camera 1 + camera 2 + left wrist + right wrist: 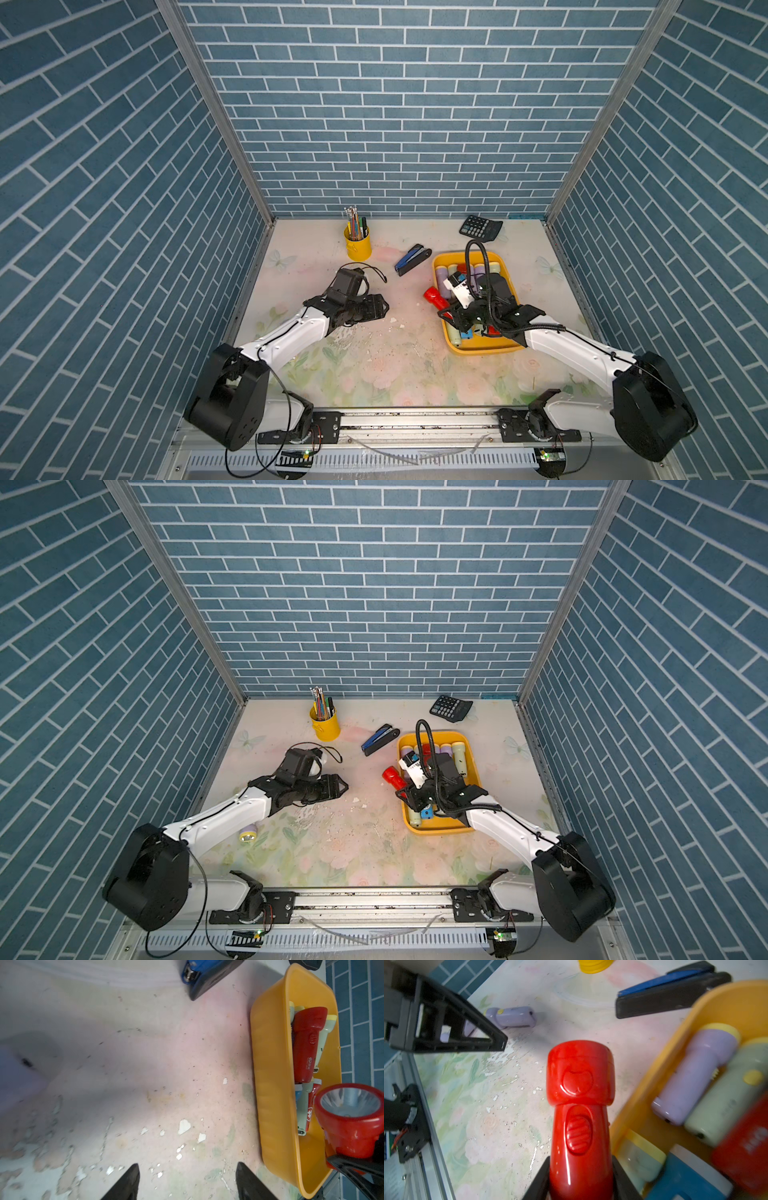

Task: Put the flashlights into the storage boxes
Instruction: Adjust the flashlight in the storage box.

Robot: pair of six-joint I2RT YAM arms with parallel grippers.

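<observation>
Blue brick-pattern walls [399,124] close 3 sides of a worn floral tabletop [374,365]. Right of centre in both top views lies the shallow rectangular bright yellow plastic tray [482,352], its long axis running from the far wall toward the near rail. Several flashlights lie packed inside it. Among them the right wrist view resolves 1 lilac flashlight with a yellow head ring [695,1076], 2 pale green flashlights [724,1103], 1 blue flashlight [685,1180] and 1 red logoed flashlight [745,1155].

The right gripper [580,1167] is over the tray's left half. Its 2 black fingers [538,1182] are clamped on the tail of a glossy red plastic flashlight with a flared head [580,1088]. That flashlight is clear of the table. Its head projects past the tray's left rim over bare tabletop, lens toward the left arm.

The left gripper [187,1165] hovers over the tabletop left of centre, well apart from the tray, its 2 fingers spread with nothing between them. 1 further lilac flashlight [248,833] lies on the table at the lower left of a top view, partly under the left arm's white forearm [232,818].

A blue-and-black stapler [412,258] lies near the tray's upper left corner, not touching it. A yellow cylindrical pen cup [358,245] stands near the far wall, and a black calculator [481,227] lies beyond the tray.
</observation>
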